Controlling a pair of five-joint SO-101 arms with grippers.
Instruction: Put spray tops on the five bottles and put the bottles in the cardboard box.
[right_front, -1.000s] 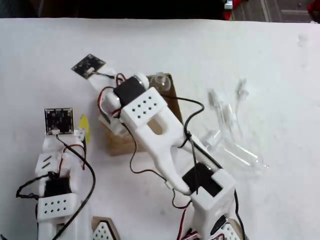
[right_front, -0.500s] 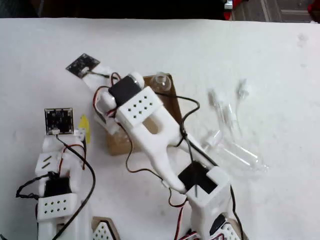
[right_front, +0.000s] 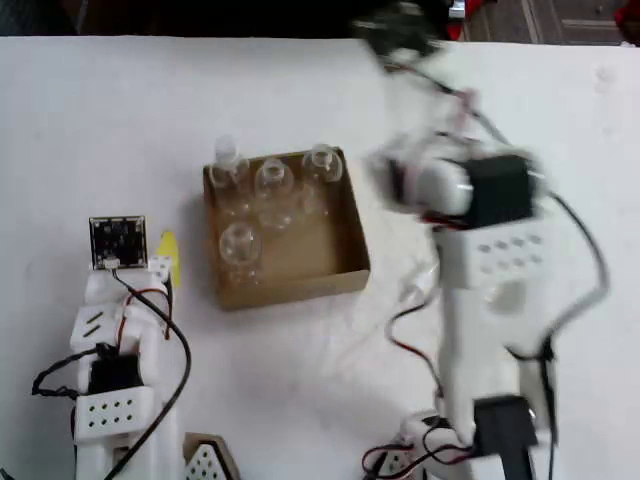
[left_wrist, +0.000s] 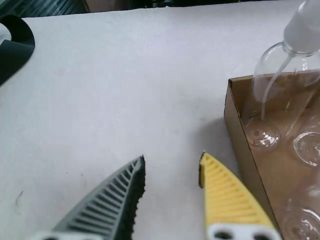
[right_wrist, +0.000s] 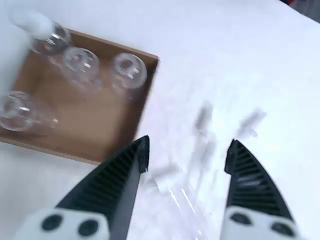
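From above: the cardboard box (right_front: 300, 288) near the middle of the table (right_front: 120, 100), with four bottles (right_front: 272, 182) upright inside. One of them, the capped bottle (right_front: 227, 163), at the far-left corner of the box, wearing a white top. No tops on the other three. Left arm (right_front: 110, 340) folded low at the near left, pointing far, its tip just left of the box. Right arm (right_front: 480, 250) raised and stretched far from its base at the near right, bent over the table to the right of the box.

Left wrist view: left gripper (left_wrist: 170, 192) low over bare table, fingers released and apart, with nothing between them. Just right of the yellow finger, the left wall of the box; behind it, the capped bottle with a thin tube inside.

Right wrist view: right gripper (right_wrist: 189, 146) looking down, fingers wide apart and empty. Below and between them, on the table right of the box, some loose spray tops (right_wrist: 202, 120), blurred. The fifth bottle lies among them.

Possible trouble from here: pushing a thin top away instead of pinching it, because of its flat lie on the table and its small body. Also a danger of tipping the upright bottles on a low swing across the box, since probably light and empty. By this count, one bottle yet to go in.
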